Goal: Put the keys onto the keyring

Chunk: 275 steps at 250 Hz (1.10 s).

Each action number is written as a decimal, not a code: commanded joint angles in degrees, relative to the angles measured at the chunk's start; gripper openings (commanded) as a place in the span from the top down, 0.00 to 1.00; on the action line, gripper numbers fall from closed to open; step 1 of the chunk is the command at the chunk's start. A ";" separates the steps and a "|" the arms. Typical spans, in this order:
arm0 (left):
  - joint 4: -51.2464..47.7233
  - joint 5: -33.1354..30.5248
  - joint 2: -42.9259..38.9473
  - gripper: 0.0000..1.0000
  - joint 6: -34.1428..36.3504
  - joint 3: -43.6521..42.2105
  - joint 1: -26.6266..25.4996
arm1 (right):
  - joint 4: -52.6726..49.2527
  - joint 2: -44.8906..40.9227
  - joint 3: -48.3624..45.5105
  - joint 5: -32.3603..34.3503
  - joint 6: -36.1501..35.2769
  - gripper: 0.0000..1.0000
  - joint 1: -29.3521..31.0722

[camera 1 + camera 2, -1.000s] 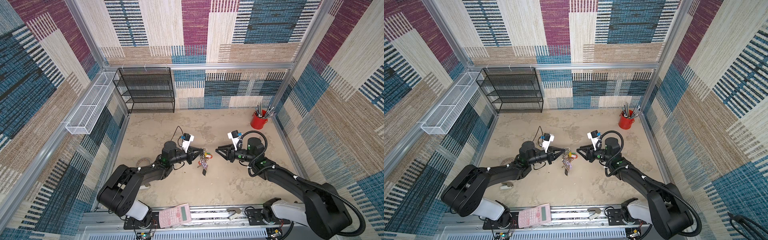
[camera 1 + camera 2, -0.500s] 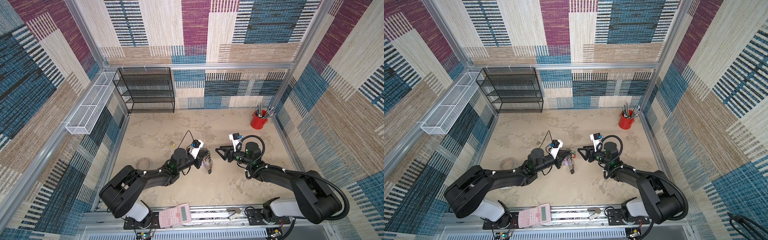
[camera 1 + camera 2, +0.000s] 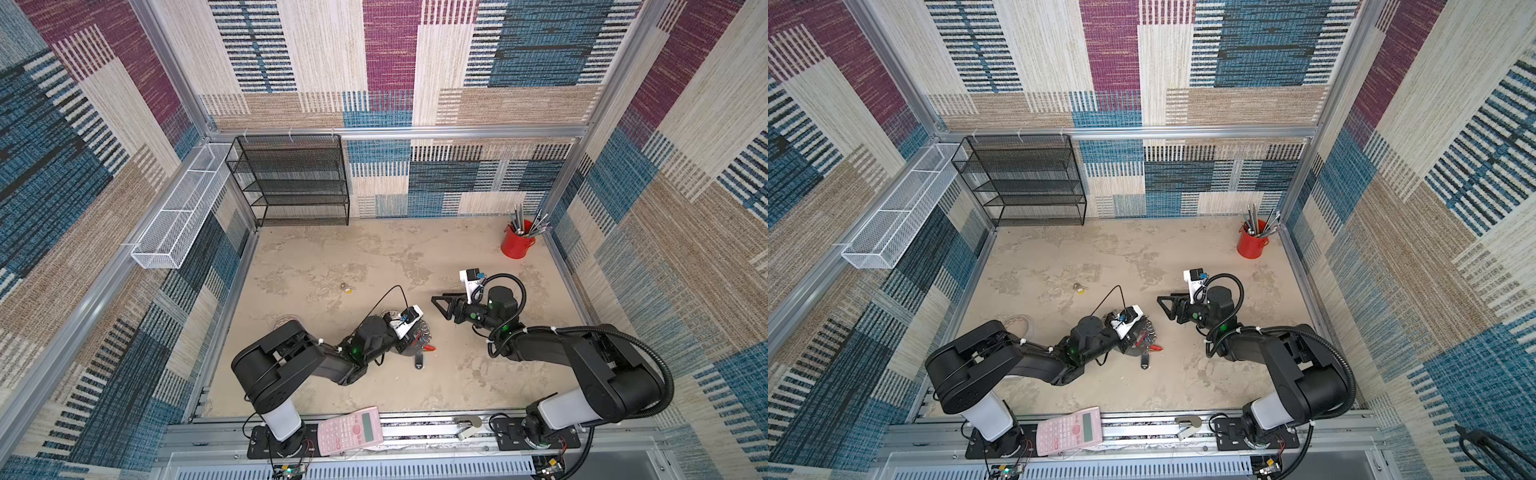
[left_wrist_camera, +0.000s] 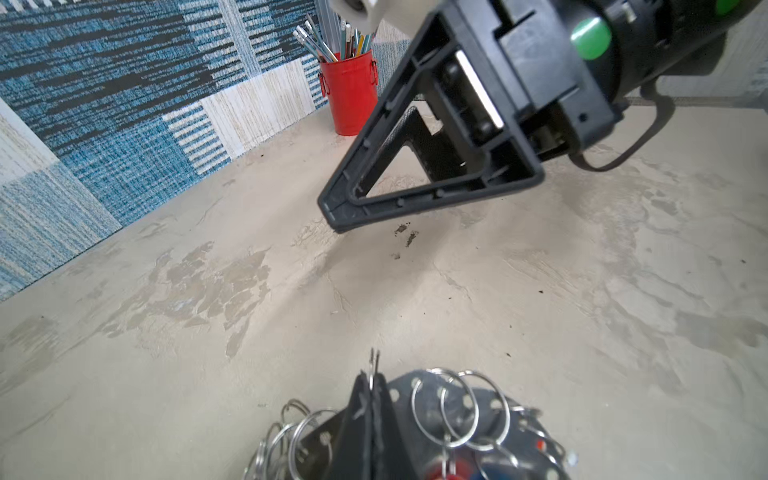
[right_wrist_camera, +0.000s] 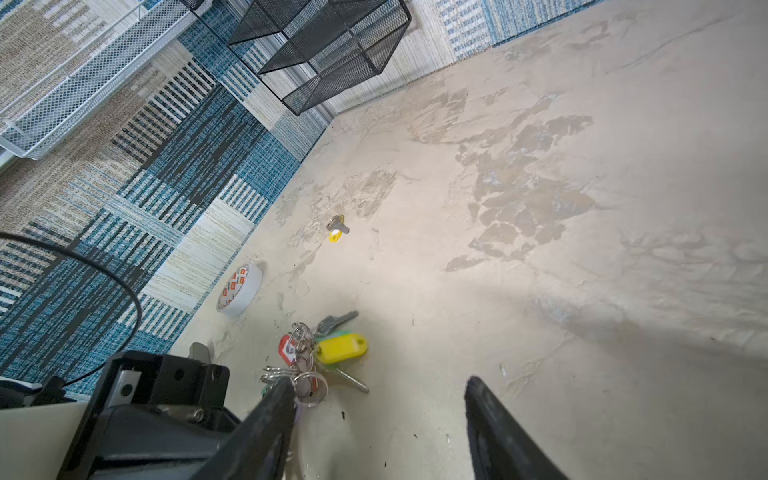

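Observation:
The keys (image 3: 347,287) (image 3: 1079,287), tiny and silver with a small yellow tag, lie loose on the table left of centre, also in the right wrist view (image 5: 336,230). My left gripper (image 4: 372,378) is shut on the keyring (image 4: 478,415), a flat grey holed ring hung with silver rings. The keyring (image 3: 423,337) (image 3: 1145,338) is low in the middle, and its tagged keys (image 5: 328,353) rest on the table. My right gripper (image 3: 440,305) (image 5: 379,381) stands open and empty just right of it, pointing at it.
A black fob (image 3: 419,360) lies in front of the keyring. A tape roll (image 5: 240,289) sits by the left wall. A red pen cup (image 3: 516,243) stands back right, a black mesh shelf (image 3: 299,183) back left, and a pink calculator (image 3: 350,426) on the front rail.
My left gripper has drawn back toward the front and come down with the keyring. The right gripper's jaws are still open, and it stays in about the same place.

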 commanded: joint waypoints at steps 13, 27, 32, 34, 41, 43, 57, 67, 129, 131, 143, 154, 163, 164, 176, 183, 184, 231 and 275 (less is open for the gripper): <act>7.79 -2.67 1.19 1.00 2.94 -0.71 -0.03 | 3.91 1.15 0.17 -1.17 1.37 0.33 -0.04; 9.07 -2.82 1.73 1.00 2.45 -0.82 -0.01 | 4.07 1.54 0.14 -1.39 1.36 0.33 -0.08; 9.53 -2.75 1.89 1.00 2.26 -0.88 -0.02 | 4.16 1.61 0.15 -1.44 1.32 0.33 -0.13; 9.70 -2.73 1.92 1.00 2.23 -0.86 -0.03 | 4.11 1.67 0.11 -1.45 1.34 0.33 -0.09; 10.19 -2.80 2.18 1.00 2.01 -0.84 -0.03 | 4.07 1.78 0.11 -1.54 1.37 0.33 -0.19; 10.37 -2.76 2.19 1.00 1.92 -0.83 -0.03 | 4.07 1.78 0.15 -1.54 1.33 0.33 -0.17; 11.37 -3.02 2.54 1.00 1.24 -0.84 0.01 | 4.20 1.96 0.20 -1.66 1.37 0.33 -0.21; 12.47 -3.21 2.63 1.00 0.69 -0.89 -0.02 | 4.27 2.00 0.12 -1.83 1.51 0.33 -0.26; 13.82 -3.83 1.20 1.00 -1.39 -1.17 -0.03 | 5.04 2.44 0.07 -3.30 1.72 0.34 -0.43; 13.74 -3.81 1.07 1.00 -1.39 -1.17 0.01 | 5.04 2.47 0.07 -3.30 1.70 0.34 -0.43; 13.53 -3.78 0.88 1.00 -1.39 -1.18 -0.02 | 5.21 2.70 0.16 -3.51 1.84 0.34 -0.50; 13.70 -4.03 0.73 1.00 -1.39 -1.34 -0.02 | 5.55 2.81 0.08 -3.77 1.99 0.34 -0.48; 13.88 -4.11 0.62 1.00 -1.39 -1.46 -0.02 | 5.65 2.90 0.07 -3.87 2.04 0.34 -0.43; 13.92 -4.07 0.62 1.00 -1.39 -1.48 -0.02 | 5.65 2.91 0.07 -3.87 1.99 0.34 -0.43; 13.93 -4.06 0.29 1.00 -1.39 -1.57 0.02 | 5.83 2.90 0.07 -4.06 1.98 0.34 -0.44; 13.74 -4.10 0.10 1.00 -1.35 -1.47 0.01 | 5.86 2.93 -0.02 -4.12 2.00 0.35 -0.48; 13.72 -4.12 0.05 1.00 -1.37 -1.48 -0.01 | 5.89 2.97 -0.02 -4.08 1.97 0.35 -0.46; 13.73 -4.21 -0.48 1.00 -2.33 -1.30 -0.01 | 6.74 3.76 0.25 -5.30 2.17 0.34 -0.45; 12.47 -5.33 -0.66 1.00 -4.01 -0.80 -0.03 | 7.41 4.67 0.46 -6.14 2.31 0.34 -0.46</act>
